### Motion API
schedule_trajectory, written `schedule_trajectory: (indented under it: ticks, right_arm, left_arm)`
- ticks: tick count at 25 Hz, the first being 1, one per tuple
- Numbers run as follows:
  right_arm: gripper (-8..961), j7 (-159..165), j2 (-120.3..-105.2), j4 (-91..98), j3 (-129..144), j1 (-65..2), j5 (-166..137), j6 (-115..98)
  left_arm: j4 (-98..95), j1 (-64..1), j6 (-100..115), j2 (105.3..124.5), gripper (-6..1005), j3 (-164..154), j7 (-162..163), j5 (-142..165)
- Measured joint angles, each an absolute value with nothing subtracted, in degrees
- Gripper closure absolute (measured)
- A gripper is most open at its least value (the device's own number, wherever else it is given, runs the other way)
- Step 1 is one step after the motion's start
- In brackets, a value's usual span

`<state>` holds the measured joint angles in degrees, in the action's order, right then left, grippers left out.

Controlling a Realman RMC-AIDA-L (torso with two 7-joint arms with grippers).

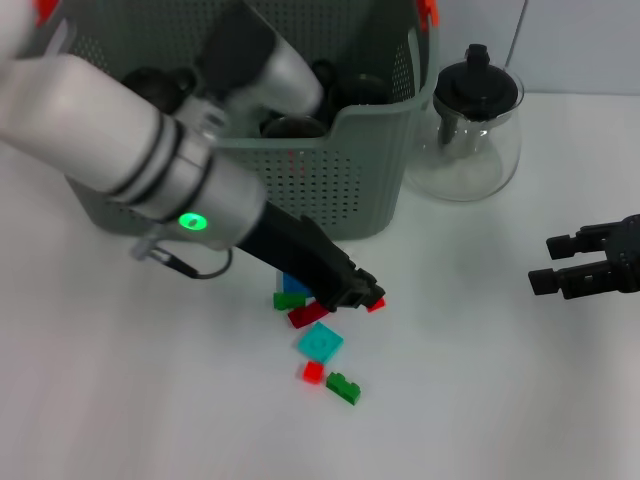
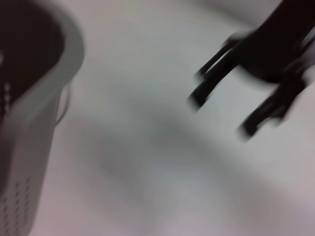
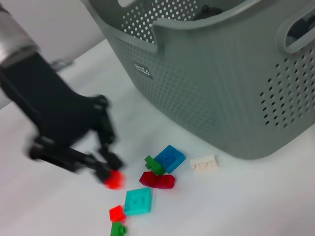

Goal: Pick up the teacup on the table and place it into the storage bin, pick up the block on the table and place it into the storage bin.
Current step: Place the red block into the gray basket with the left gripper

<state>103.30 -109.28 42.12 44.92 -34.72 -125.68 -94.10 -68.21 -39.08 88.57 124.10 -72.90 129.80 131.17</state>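
My left gripper (image 1: 367, 296) reaches down in front of the storage bin (image 1: 340, 180), shut on a small red block (image 1: 376, 304) at its fingertips, low over the table. The right wrist view shows the same left gripper (image 3: 107, 173) and red block (image 3: 114, 180). Loose blocks lie beside it: blue (image 1: 296, 285), green (image 1: 286, 300), dark red (image 1: 308, 314), teal (image 1: 320, 342), a small red one (image 1: 313, 372) and another green one (image 1: 343, 387). Dark teacups (image 1: 292, 126) sit inside the bin. My right gripper (image 1: 560, 265) hovers open and idle at the right.
A glass teapot (image 1: 468, 125) with a black lid stands right of the bin. A white block (image 3: 204, 163) lies against the bin's wall (image 3: 206, 93). The left wrist view is blurred, showing the bin wall (image 2: 29, 128) and the distant right gripper (image 2: 221, 113).
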Motion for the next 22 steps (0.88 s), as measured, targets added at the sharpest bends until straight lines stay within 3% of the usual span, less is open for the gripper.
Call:
schedule_trajectory:
  ticks: [4, 13, 18, 22]
  right_arm:
    - [115, 103.3, -109.30, 42.1, 45.0, -34.7, -125.7, -94.1]
    - [115, 103.7, -109.69, 41.8, 45.3, -35.4, -125.7, -94.1]
    - [115, 104.2, -109.83, 41.7, 45.2, -35.5, -125.7, -94.2]
    - [115, 104.5, -109.84, 41.7, 45.3, -35.4, -125.7, -94.2]
  left_arm:
    - [-72.8, -40.9, 100.1, 123.03, 886, -59.5, 129.4, 127.2]
    - [-70.5, -50.0, 92.7, 115.98, 868, -48.2, 129.3, 127.8]
    - [-61.3, -54.0, 78.0, 115.21, 859, -51.2, 129.2, 134.6]
    - [-54.5, -56.4, 69.4, 115.87, 851, -53.8, 129.7, 140.6]
